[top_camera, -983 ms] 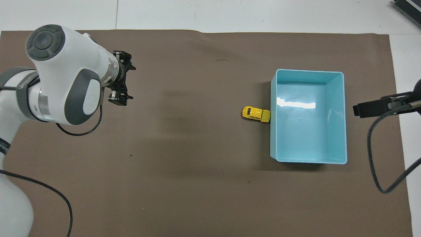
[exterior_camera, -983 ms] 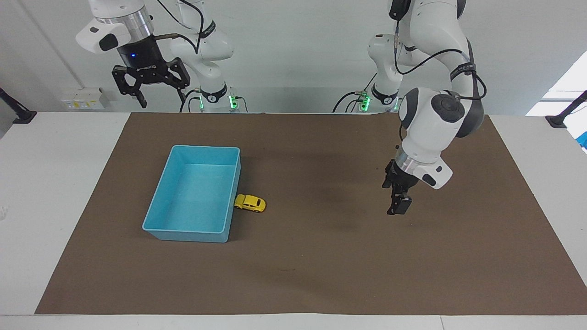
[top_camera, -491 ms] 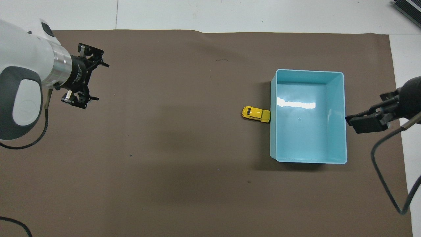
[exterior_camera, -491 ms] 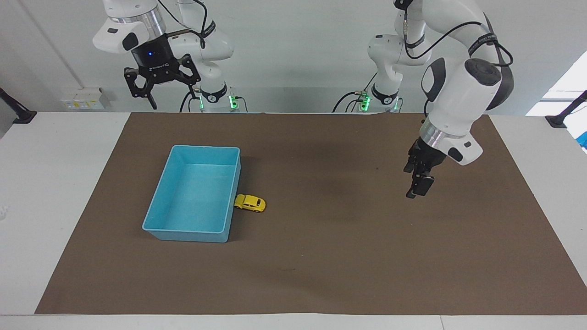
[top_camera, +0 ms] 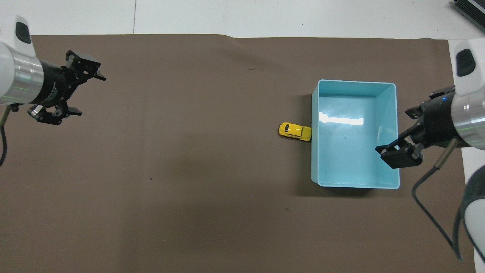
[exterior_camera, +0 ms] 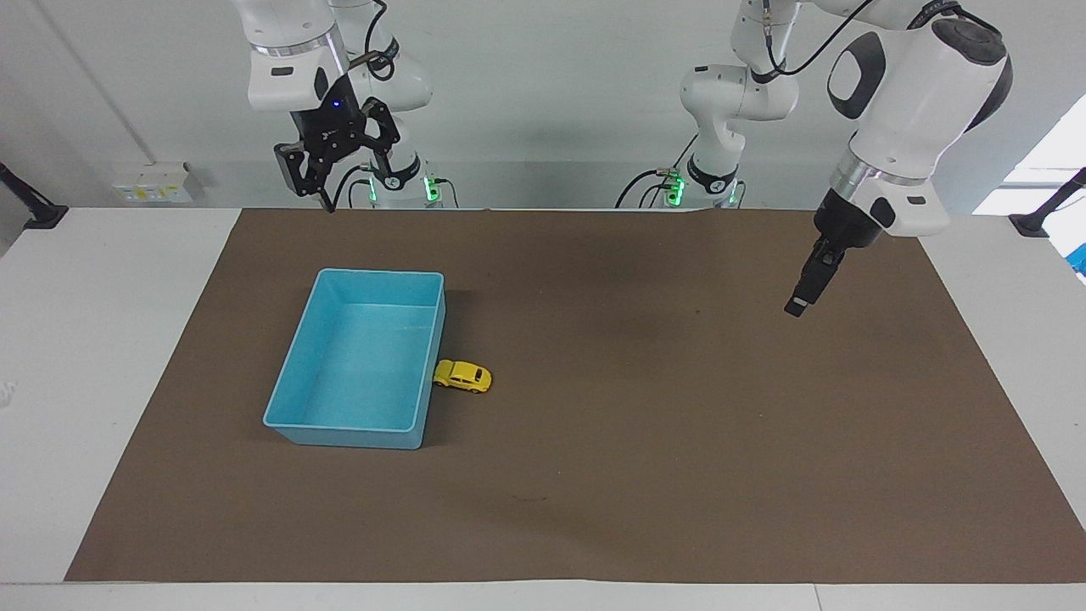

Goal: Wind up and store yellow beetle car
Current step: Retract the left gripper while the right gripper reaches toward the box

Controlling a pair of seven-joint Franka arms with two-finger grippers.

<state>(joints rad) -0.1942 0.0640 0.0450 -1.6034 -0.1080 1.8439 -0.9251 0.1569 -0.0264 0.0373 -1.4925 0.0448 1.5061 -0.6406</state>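
Since a second ago both arms have swung: your left gripper [exterior_camera: 799, 299] has pulled up and away toward its own end of the table, and your right gripper [exterior_camera: 327, 182] has shifted in from the mat's right end in the overhead view toward the blue tray [exterior_camera: 299, 354]. The car and tray have not moved.

Your left gripper hangs in the air over bare brown mat [exterior_camera: 645, 475], fingers spread wide in the overhead view, holding nothing. Your right gripper is raised over the tray's right-hand long wall in the overhead view, jaws wide apart and empty too.

From there outward: the yellow beetle car [exterior_camera: 462, 376] sits on the mat on its wheels, one end touching the outside of the tray's long wall that faces the left arm's end. It is well apart from both grippers; the right one is nearer to it.

By my reading, nothing of the task is done yet. You have no grip on the car, it shows no sign of winding, and the tray is bare inside. Grasp, wind-up and storing all remain.
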